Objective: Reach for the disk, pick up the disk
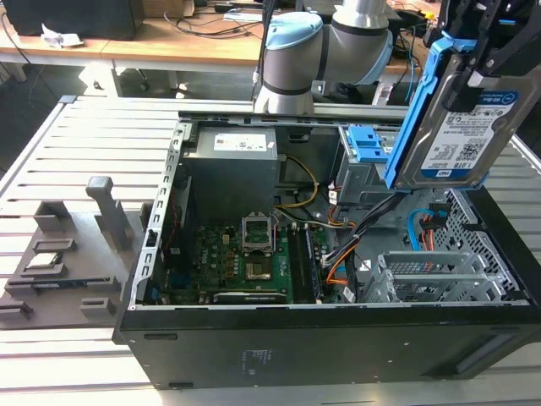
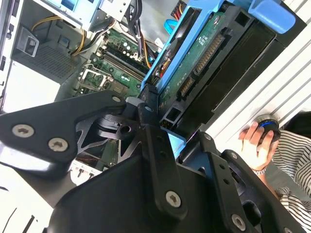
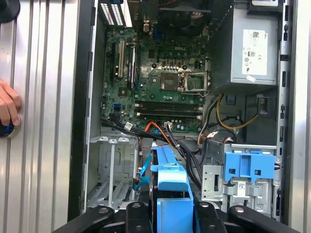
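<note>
The disk (image 1: pixel 456 135), a silver hard drive with a white-and-blue label in a blue bracket, hangs tilted in the air above the open computer case (image 1: pixel 321 338), at the exterior view's upper right. My gripper (image 1: pixel 478 61) is shut on its upper end. In the second wrist view the disk's (image 2: pixel 206 51) green circuit-board underside runs away from the black fingers (image 2: pixel 146 114) that clamp it, the gripper (image 2: pixel 170 124) closed around its near end. In the first wrist view the disk's blue bracket edge (image 3: pixel 167 177) sits between the fingers (image 3: pixel 133 209) of the gripper (image 3: pixel 169 209).
Below lie the motherboard (image 1: pixel 245 262), a grey power supply box (image 1: pixel 232 169), blue caddy tabs (image 1: pixel 365 144), cables and a metal drive cage (image 1: pixel 431 271). A grey fixture (image 1: pixel 68 254) with small parts stands at the exterior view's left. A person's hand (image 2: pixel 251 141) rests on a knob on the slatted table.
</note>
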`<state>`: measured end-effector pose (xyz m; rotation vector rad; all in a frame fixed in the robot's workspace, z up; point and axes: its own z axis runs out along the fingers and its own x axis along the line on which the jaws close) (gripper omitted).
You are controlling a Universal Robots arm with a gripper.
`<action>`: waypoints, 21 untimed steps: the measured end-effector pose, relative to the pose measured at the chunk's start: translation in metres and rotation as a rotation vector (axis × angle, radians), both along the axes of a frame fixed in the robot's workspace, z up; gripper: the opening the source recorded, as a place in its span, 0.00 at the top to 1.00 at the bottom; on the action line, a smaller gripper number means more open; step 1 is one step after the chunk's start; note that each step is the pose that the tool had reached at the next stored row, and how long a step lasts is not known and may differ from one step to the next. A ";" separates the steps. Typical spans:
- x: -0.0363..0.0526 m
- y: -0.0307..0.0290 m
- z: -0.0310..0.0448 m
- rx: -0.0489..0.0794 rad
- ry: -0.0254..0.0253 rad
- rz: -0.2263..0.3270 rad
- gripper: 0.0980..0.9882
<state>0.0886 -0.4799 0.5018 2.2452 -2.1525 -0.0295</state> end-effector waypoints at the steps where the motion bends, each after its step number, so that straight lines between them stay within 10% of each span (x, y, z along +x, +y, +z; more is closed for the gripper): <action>1: 0.0000 -0.0002 0.0000 0.000 0.0000 0.000 0.70; 21: 0.0000 0.0042 0.0000 -0.005 -0.0001 0.000 0.70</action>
